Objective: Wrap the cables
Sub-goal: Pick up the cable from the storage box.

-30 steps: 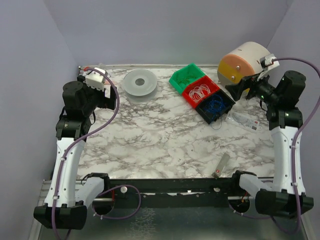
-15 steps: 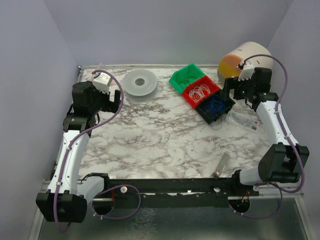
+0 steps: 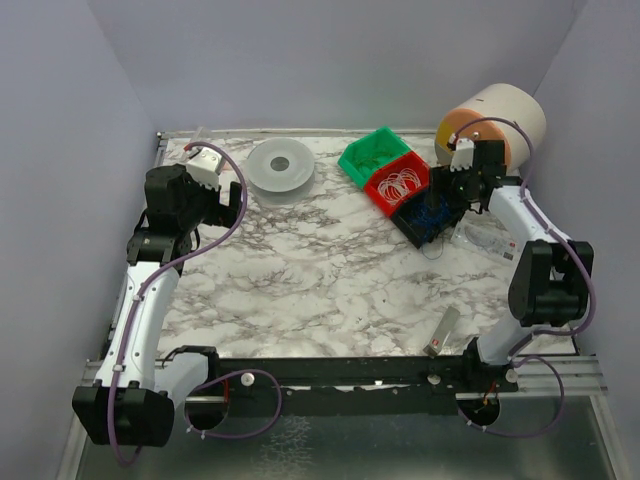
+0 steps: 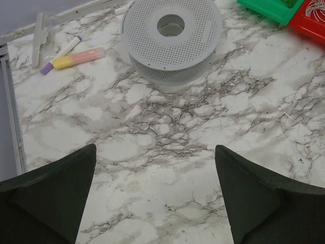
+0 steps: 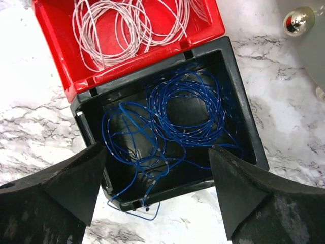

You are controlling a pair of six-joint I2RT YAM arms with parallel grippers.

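Observation:
No hair-thin dark grey cables show in any view. My right gripper [image 3: 446, 194] [image 5: 157, 151] is open and empty, hovering over the black bin [image 3: 410, 228] [image 5: 245, 122], which holds a loose blue wire coil [image 3: 432, 208] [image 5: 177, 112]; one blue loop hangs over the bin's near wall. The red bin [image 3: 383, 198] [image 5: 51, 30] beside it holds white wire rings [image 3: 400, 183] [image 5: 117, 25]. My left gripper [image 3: 236, 205] [image 4: 155, 152] is open and empty above bare marble table, short of the grey perforated spool [image 3: 280, 165] [image 4: 172, 40].
A green bin [image 3: 360, 160] stands behind the red one. A large orange-and-white cylinder [image 3: 495, 115] lies at the back right. A clear bag [image 3: 485, 238] lies right of the black bin. A small stick [image 3: 443, 330] lies near the front edge. Markers [image 4: 78, 56] lie by the back left rail.
My right arm has swung in from the right and lowered its gripper over the black bin. My left arm lowered its gripper slightly, then held still.

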